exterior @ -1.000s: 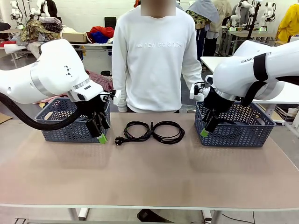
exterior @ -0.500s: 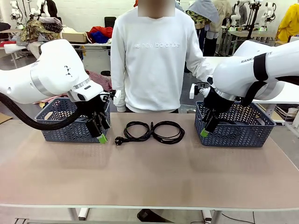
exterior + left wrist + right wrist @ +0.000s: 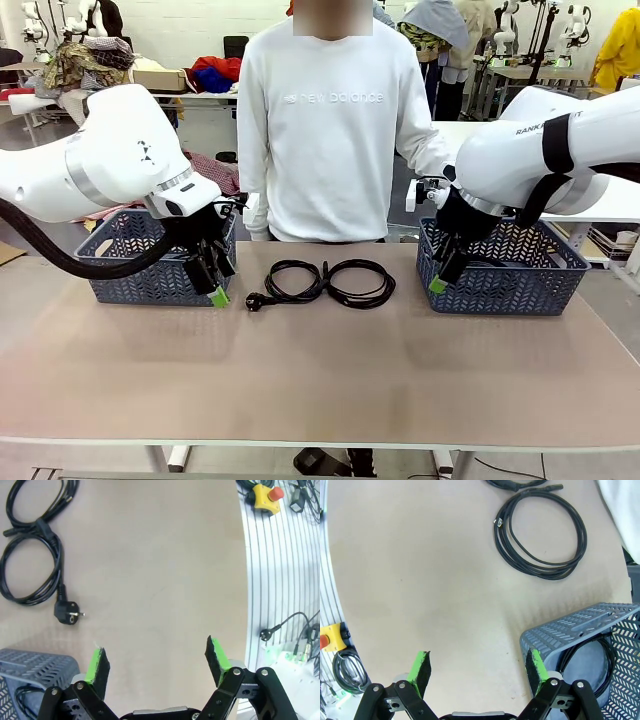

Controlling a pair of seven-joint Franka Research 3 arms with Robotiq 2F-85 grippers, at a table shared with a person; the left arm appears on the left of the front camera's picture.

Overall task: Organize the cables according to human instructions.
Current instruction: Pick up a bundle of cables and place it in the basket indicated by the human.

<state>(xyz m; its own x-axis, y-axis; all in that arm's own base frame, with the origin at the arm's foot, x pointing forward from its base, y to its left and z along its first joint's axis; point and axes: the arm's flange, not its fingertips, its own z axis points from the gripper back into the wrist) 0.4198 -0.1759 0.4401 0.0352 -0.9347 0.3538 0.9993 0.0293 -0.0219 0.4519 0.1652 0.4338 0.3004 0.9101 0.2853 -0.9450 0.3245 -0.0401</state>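
Note:
Two black coiled cables lie side by side at the table's middle: the left cable (image 3: 293, 280) with its plug (image 3: 255, 300) toward the left, the right cable (image 3: 362, 283) beside it. My left gripper (image 3: 215, 285) hangs open in front of the left basket (image 3: 130, 270), empty. In the left wrist view the gripper (image 3: 157, 662) is open over bare table, the cable's plug just beyond the left finger. My right gripper (image 3: 442, 275) is open at the right basket's (image 3: 520, 275) near corner. The right wrist view shows a cable (image 3: 542, 535) on the table and another cable (image 3: 585, 655) inside the basket.
A person in a white sweatshirt (image 3: 330, 130) stands at the far edge behind the cables. A thin black cord (image 3: 22, 700) lies in the left basket's corner (image 3: 30, 665). A yellow emergency stop (image 3: 265, 495) sits beyond the table's edge. Bare tabletop (image 3: 320, 370) spreads toward the near side.
The person has shifted slightly. Both arms and the cables have not moved.

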